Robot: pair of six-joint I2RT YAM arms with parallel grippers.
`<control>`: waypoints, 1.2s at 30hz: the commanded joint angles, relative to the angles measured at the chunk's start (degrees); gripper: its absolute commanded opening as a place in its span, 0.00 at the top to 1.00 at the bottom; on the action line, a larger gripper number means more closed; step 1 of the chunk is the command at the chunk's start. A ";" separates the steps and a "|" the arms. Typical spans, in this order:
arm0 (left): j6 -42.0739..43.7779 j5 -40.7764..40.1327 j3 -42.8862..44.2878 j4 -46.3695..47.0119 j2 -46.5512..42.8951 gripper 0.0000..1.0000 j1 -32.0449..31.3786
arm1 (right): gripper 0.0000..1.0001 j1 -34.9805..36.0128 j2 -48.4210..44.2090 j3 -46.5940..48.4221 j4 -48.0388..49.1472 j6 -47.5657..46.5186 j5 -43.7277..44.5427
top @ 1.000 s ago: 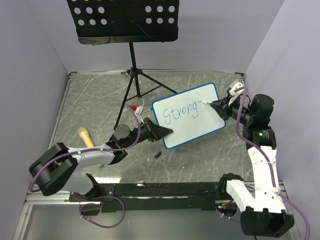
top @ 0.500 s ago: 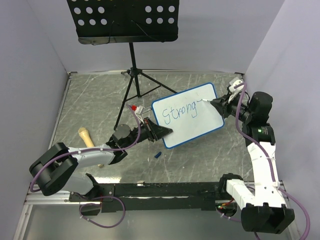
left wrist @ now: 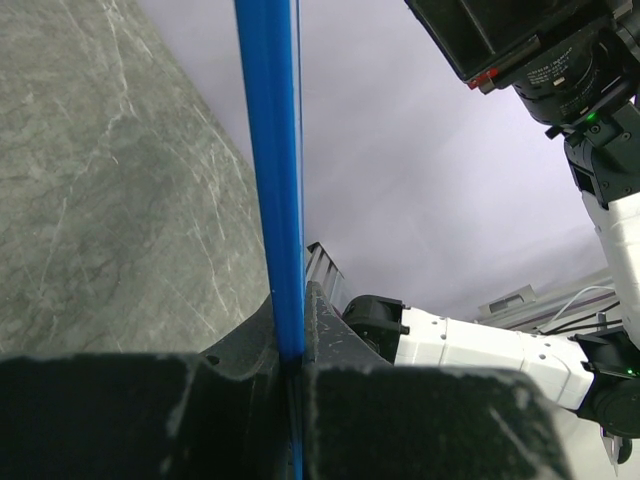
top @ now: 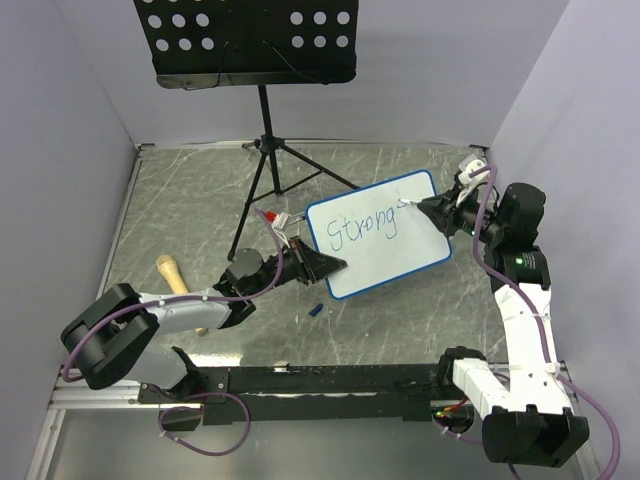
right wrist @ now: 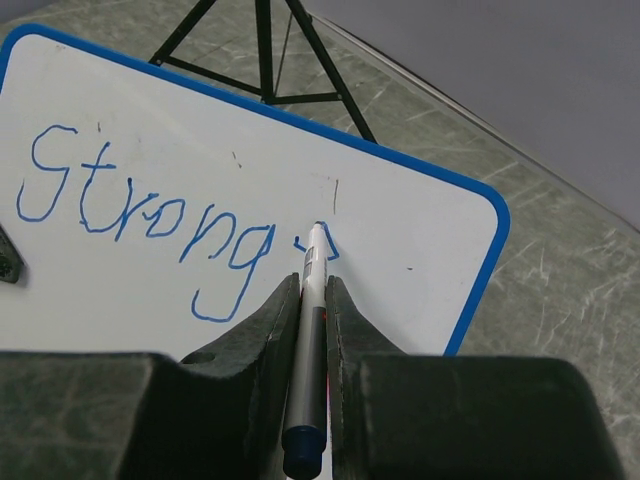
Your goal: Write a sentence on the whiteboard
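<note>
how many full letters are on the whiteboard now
6: S, t, r, o, n, g, one slanted row of lettering from the left edge of the whiteboard to its middle. A seventh mark is begun at the marker tip, partly hidden.

Both arms sharply bent at the elbow; left pincer (top: pixel 328 265) and right pincer (top: pixel 424 208) shut.

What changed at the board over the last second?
The right gripper, shut on the marker, nudged the tip right past the "g" and slightly back. This left a short new blue stroke after "Strong". Nothing was taken hold of or let go. Unchanged: the left gripper stays clamped on the whiteboard frame, and the music stand has not moved.
</note>
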 commanded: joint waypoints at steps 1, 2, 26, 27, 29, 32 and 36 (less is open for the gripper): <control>0.20 0.61 3.53 11.37 -1.68 0.99 -0.27 | 1.00 -0.13 -0.48 1.07 -1.60 -1.40 -2.46; 0.29 -0.09 3.44 11.29 -1.77 0.99 -0.27 | 1.00 -0.22 -0.66 0.80 -2.21 -1.84 -2.63; 0.29 -2.47 1.15 11.02 -3.70 0.99 -0.27 | 1.00 -1.62 -2.32 3.26 -1.35 -1.41 0.01; 0.20 -2.38 1.06 11.02 -3.70 0.99 -0.35 | 1.00 -1.54 -2.59 3.35 0.22 -0.97 -1.13; 0.20 -2.21 1.06 11.02 -3.62 0.99 -0.27 | 1.00 -1.62 -2.86 3.96 1.29 0.44 -1.05; 0.11 -1.94 0.80 11.46 -3.61 0.99 -0.27 | 1.00 -1.80 -2.16 4.75 2.17 0.36 0.70; 0.20 -1.68 0.98 11.20 -3.61 0.99 -0.35 | 1.00 -1.89 -1.80 4.41 3.23 0.27 1.49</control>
